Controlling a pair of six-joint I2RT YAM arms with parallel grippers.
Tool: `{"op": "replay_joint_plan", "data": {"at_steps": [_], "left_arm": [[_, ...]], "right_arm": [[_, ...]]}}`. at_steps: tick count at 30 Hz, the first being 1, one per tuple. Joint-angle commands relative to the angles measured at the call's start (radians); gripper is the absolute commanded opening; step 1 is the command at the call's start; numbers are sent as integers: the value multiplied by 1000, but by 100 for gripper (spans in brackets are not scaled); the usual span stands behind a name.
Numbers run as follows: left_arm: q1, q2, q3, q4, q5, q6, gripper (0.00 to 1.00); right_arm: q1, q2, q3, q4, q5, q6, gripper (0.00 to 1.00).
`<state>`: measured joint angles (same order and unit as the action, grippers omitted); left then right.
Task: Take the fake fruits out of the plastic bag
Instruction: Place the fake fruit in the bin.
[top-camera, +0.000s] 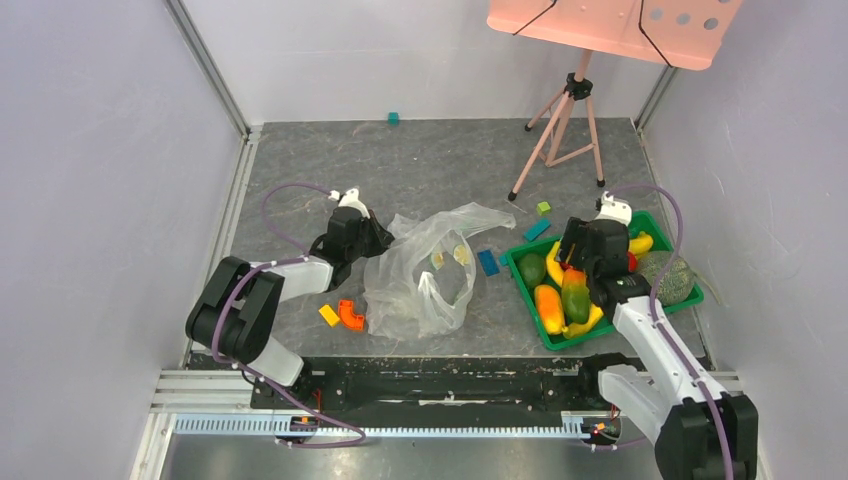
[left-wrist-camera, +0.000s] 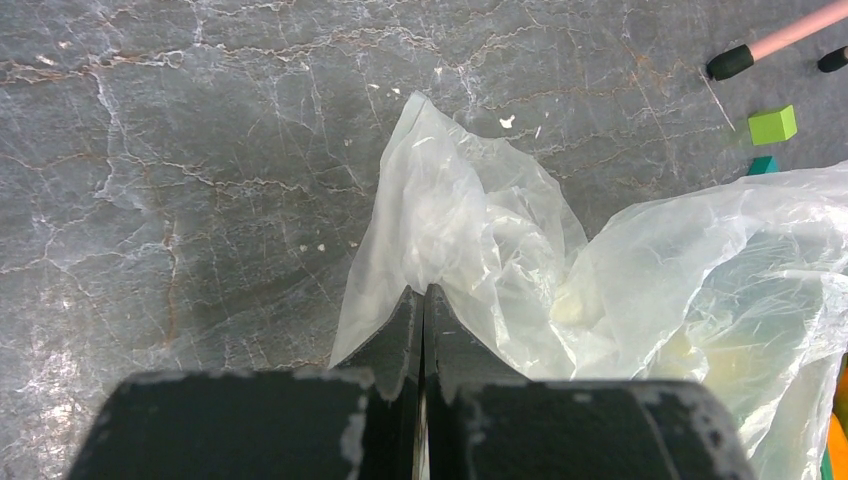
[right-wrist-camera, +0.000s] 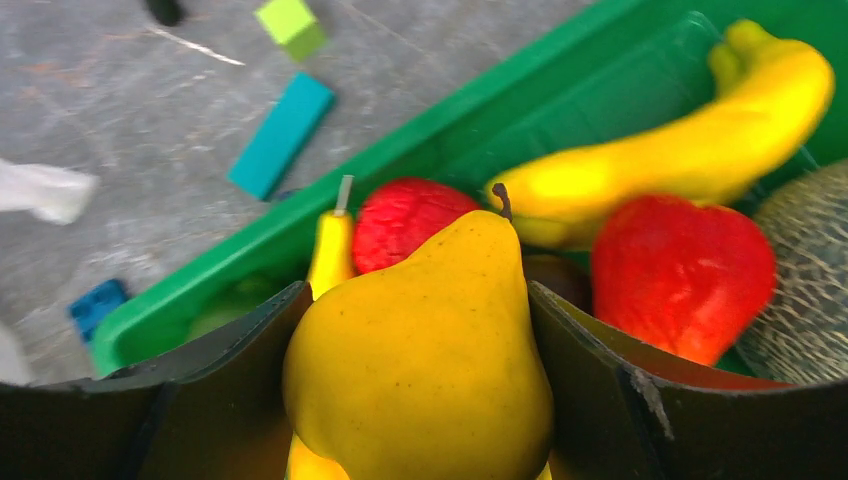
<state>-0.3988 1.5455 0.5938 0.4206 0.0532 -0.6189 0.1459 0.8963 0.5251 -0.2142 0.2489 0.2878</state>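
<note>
Right wrist: pear (right-wrist-camera: 420, 350) lengthwise, stem outward

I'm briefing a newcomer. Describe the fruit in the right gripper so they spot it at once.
Find the green tray on the right. Over it the right gripper clamps a pear: plain yellow, fat-bottomed, with a dark stem, unlike the curved banana behind it.

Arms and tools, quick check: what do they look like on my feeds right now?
The left arm and right arm both mix white links with bulky black joint housings, and a purple cable loops along each. The left tool has flat black fingers with paint chipped pale along the edges. The right tool has broad dark fingers, one of them scuffed.
</note>
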Motion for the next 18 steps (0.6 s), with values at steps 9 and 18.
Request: {"op": "replay_joint_plan", "data": {"at_steps": [9, 18], "left_arm": [[4, 9, 29, 19, -4, 30, 2], [4, -17, 9, 123, 108, 67, 2]], "right_arm": [[-51, 94, 2, -26, 279, -47, 72], [-52, 47, 56, -36, 292, -48, 98]]}}
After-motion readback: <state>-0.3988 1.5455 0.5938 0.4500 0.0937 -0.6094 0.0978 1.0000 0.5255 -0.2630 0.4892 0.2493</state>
